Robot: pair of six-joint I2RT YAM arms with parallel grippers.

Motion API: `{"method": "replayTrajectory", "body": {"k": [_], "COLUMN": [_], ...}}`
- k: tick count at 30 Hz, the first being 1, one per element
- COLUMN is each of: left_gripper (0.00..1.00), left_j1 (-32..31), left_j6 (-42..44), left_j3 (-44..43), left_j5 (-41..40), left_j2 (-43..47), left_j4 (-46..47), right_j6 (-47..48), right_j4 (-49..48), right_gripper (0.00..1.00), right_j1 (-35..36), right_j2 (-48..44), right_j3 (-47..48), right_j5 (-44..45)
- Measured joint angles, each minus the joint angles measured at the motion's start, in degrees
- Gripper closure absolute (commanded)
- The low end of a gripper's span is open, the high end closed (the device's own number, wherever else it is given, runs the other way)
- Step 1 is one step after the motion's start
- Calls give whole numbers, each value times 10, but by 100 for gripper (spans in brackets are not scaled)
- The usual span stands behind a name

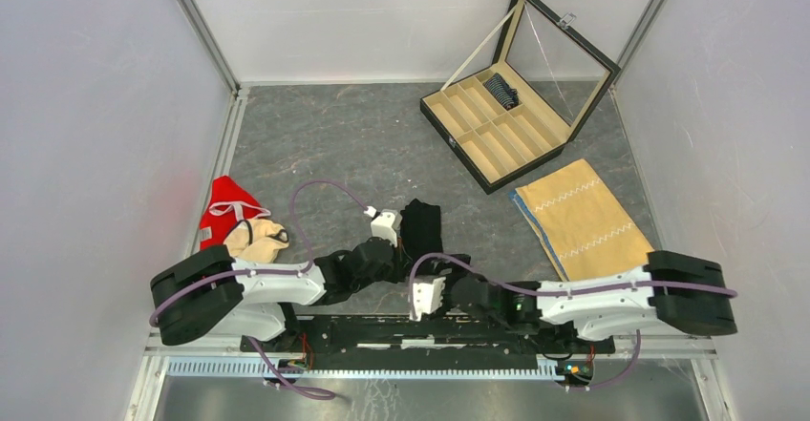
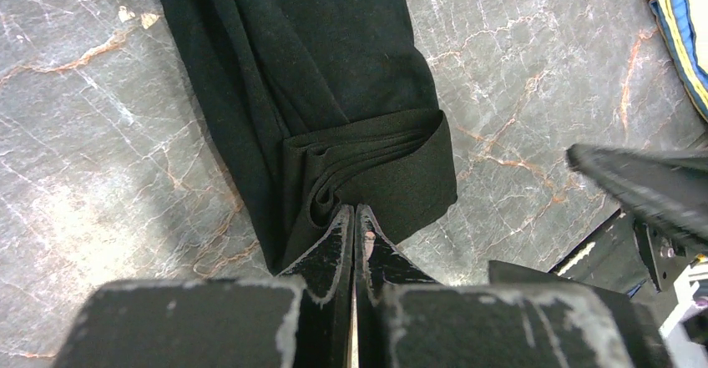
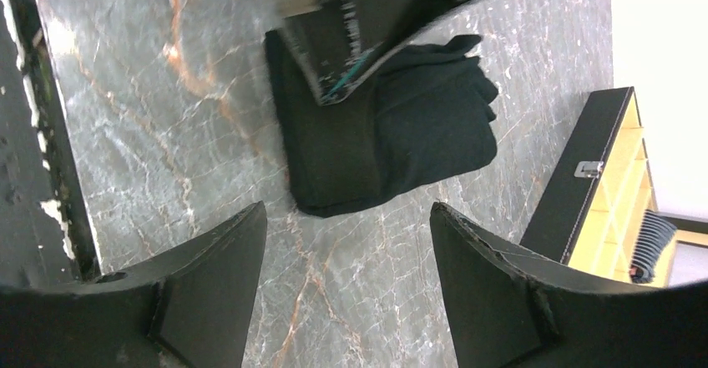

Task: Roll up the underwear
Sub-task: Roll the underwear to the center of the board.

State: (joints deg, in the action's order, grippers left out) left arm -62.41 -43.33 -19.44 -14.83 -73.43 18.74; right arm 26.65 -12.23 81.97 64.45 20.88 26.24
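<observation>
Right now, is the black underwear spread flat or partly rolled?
Partly rolled. The near end of the black underwear is turned over in layers, pinched by the shut left gripper; the rest lies unrolled.

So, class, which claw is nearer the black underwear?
Left. The left claw is shut on the folded end of the black underwear; the right claw stands open just short of it, not touching.
</observation>
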Motion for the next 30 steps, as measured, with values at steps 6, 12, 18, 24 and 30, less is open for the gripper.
{"method": "replayTrajectory", "body": {"k": [6, 12, 18, 24, 30], "left_gripper": [98, 98, 98, 98, 98], "left_j1": [3, 4, 6, 7, 7], "left_j6": [-3, -3, -3, -3, -3], "left_j3": [0, 0, 0, 0, 0], "left_j5": [9, 15, 18, 20, 28], "left_j2": [-6, -7, -7, -7, -7], "left_j4": [10, 11, 11, 12, 12], "right_j6": [38, 68, 90, 107, 115], "right_j4": [-20, -51, -86, -127, -147], "right_gripper": [22, 23, 24, 33, 64], "right_j1": [43, 49, 50, 50, 49], "right_j2": [109, 165, 200, 231, 266], "right_j3": [15, 35, 37, 37, 36], "right_j5": [66, 89, 100, 118, 127]}}
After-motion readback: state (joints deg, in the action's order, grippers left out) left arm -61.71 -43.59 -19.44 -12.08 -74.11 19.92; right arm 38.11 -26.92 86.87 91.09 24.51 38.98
